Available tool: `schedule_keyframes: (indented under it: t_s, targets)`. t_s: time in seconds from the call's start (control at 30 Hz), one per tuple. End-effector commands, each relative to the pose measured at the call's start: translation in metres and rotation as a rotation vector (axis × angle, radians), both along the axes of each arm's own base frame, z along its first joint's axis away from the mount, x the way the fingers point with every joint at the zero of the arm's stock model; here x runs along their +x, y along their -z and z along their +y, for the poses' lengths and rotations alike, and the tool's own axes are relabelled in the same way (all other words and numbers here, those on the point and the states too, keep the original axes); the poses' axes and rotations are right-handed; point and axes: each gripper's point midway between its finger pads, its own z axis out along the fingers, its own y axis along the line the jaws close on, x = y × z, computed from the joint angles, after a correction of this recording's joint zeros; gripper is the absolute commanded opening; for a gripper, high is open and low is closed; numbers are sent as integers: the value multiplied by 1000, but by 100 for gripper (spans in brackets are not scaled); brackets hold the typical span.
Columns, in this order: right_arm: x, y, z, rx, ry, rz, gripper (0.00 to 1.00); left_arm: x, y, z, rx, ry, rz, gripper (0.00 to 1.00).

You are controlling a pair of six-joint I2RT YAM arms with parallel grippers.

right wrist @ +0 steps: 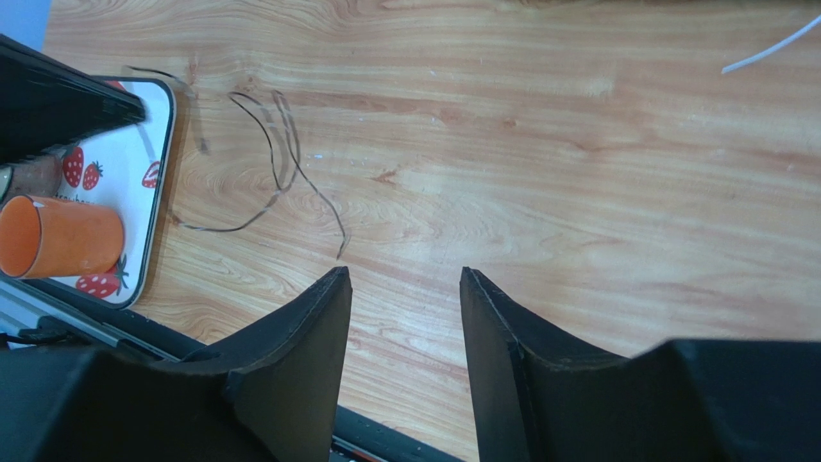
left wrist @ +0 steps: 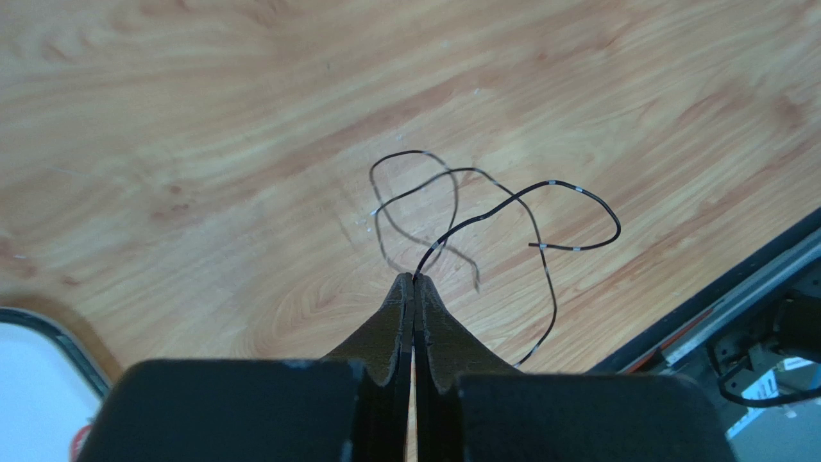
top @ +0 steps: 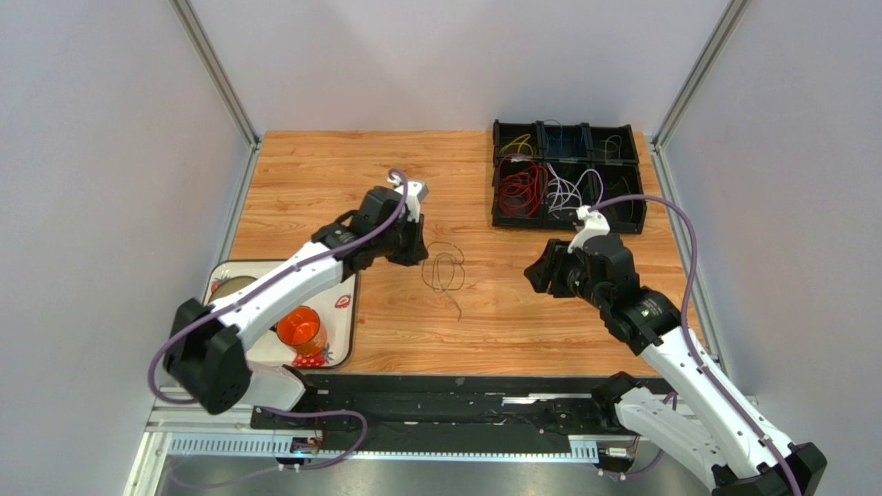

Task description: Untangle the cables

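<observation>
We see wood-grain table (top: 311, 176), pale grey walls around it. Left gripper (left wrist: 414, 281) pressed together, pinching dark cable (left wrist: 501, 197) looped mid-table. Right gripper (right wrist: 405, 274) spread over bare wood. Other cables (top: 523, 184) in black bin (top: 518, 221), far right.

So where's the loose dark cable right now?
In the top view the dark cable lies mid-table, just right of the left gripper, which pinches it.

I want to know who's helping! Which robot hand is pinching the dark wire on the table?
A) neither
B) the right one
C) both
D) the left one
D: the left gripper is shut on the dark wire, while the right gripper stands open, holding nothing.
</observation>
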Motion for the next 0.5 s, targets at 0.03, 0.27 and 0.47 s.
schedule_keyframes:
  t_s: [0.03,0.27,0.47]
  targets:
    - [-5,16,10,105,23,58,53,6,67,-29,-38,21,150,0]
    - [-5,43,42,199,-52,193,59,12,114,-37,22,22,238,0]
    - [-7,54,66,251,-145,280,63,6,135,-28,75,10,274,0]
